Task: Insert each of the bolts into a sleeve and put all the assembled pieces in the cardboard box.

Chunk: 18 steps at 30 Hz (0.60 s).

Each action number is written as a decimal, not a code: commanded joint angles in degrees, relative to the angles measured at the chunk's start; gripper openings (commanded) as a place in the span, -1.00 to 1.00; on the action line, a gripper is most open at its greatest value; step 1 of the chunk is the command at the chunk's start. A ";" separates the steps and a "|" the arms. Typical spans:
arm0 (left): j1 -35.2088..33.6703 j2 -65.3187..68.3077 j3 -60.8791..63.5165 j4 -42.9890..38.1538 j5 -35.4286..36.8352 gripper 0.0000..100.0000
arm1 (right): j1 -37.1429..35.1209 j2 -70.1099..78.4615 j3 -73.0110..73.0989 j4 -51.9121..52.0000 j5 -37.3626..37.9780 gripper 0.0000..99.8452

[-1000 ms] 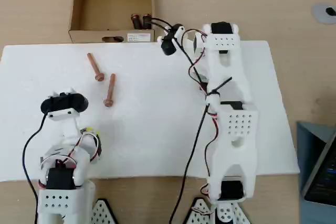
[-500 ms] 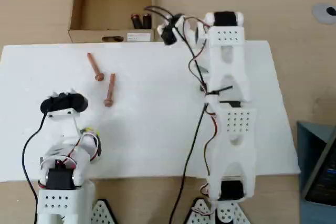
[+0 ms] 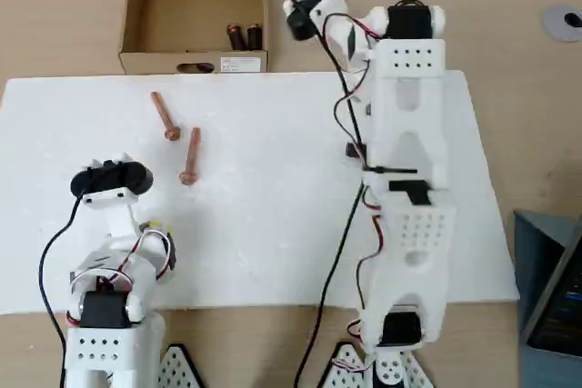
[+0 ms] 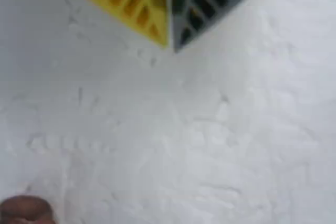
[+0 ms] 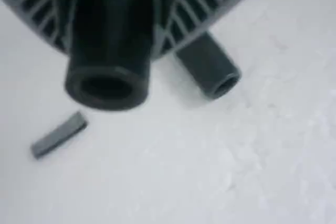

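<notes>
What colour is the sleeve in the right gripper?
Black. The sleeve shows best in the right wrist view.

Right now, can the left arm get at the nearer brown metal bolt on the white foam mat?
Probably yes: that brown metal bolt lies bare on the white foam mat close to the shut left tool, with nothing between them.

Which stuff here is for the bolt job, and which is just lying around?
Job: far brown metal bolt; near brown metal bolt; held black tube sleeve; loose black tube sleeve; brown cardboard box; dark assembled pieces inside.
Lying about: small grey flat strip; grey round disc.
</notes>
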 commanded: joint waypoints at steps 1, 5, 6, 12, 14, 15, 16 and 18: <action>-0.18 -0.57 -0.35 -0.62 0.00 -1.00 | 0.92 -12.00 6.64 1.41 -5.45 -0.98; -0.53 -0.57 -0.44 -0.62 -0.09 -1.00 | 0.84 -23.08 17.27 1.41 -9.85 -0.98; -0.53 -0.57 -0.53 -0.62 0.00 -1.00 | 0.84 -25.80 19.82 1.41 -10.46 -0.98; -0.44 -0.04 -7.47 -0.44 0.00 -1.00 | 0.92 -41.36 36.35 1.32 -13.89 -0.98; -0.26 0.04 -10.73 0.44 -0.18 -1.00 | 0.92 -46.20 41.71 0.79 -15.12 -0.98; -0.18 0.04 -12.48 1.58 -0.18 -1.00 | 0.92 -48.57 44.26 0.35 -15.91 -0.98; -0.09 0.48 -14.24 2.90 -0.18 -1.00 | 0.92 -51.03 46.73 0.00 -16.70 -0.98; -0.18 2.59 -17.58 5.80 -0.18 -1.00 | 0.75 -55.52 51.82 -0.62 -18.37 -0.98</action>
